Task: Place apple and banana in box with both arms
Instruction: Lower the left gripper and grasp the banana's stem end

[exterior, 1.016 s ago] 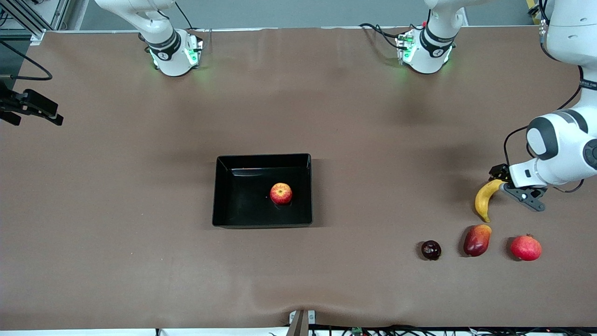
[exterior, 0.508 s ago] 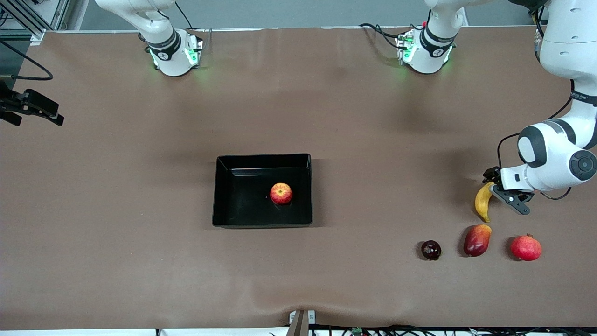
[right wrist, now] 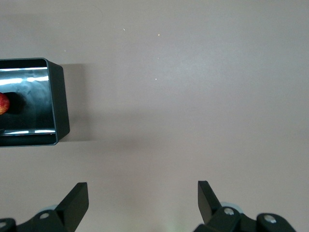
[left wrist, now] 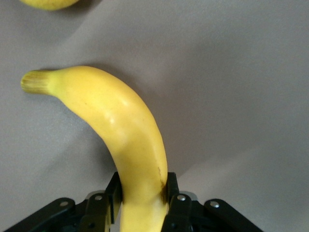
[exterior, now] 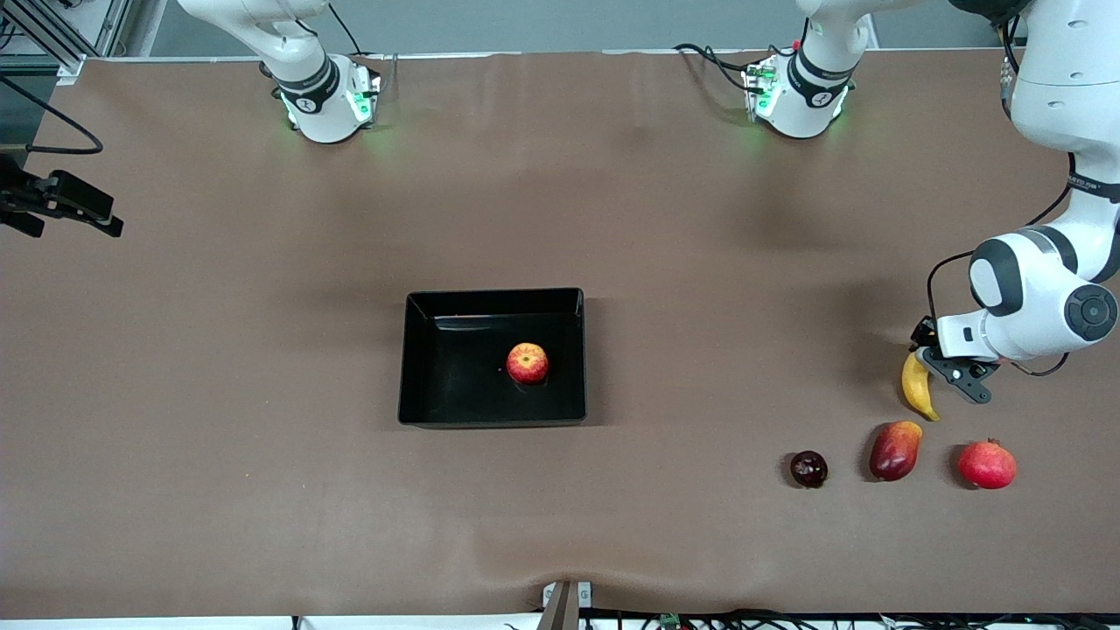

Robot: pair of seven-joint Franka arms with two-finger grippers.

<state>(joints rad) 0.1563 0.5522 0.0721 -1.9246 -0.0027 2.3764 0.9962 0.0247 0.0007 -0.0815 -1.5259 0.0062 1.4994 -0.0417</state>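
Gripping banana (left wrist: 125,130) between fingers, left pincer (left wrist: 143,193); right pincer (right wrist: 143,198) wide, waiting.

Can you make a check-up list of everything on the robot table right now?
Surface: brown table, with ripples near the front edge.
Job's things: apple lies in the black box. Banana is outside the box, at the left arm's end of the table.
Clutter: dark round fruit, mango and pomegranate lie in a row, nearer the front camera than the banana.
Grippers: left gripper is shut on the banana. Right gripper is open, over bare table beside the box; that arm waits.
Cables: black cables by the arm bases and on the left arm.
Surroundings: metal frame at one corner.
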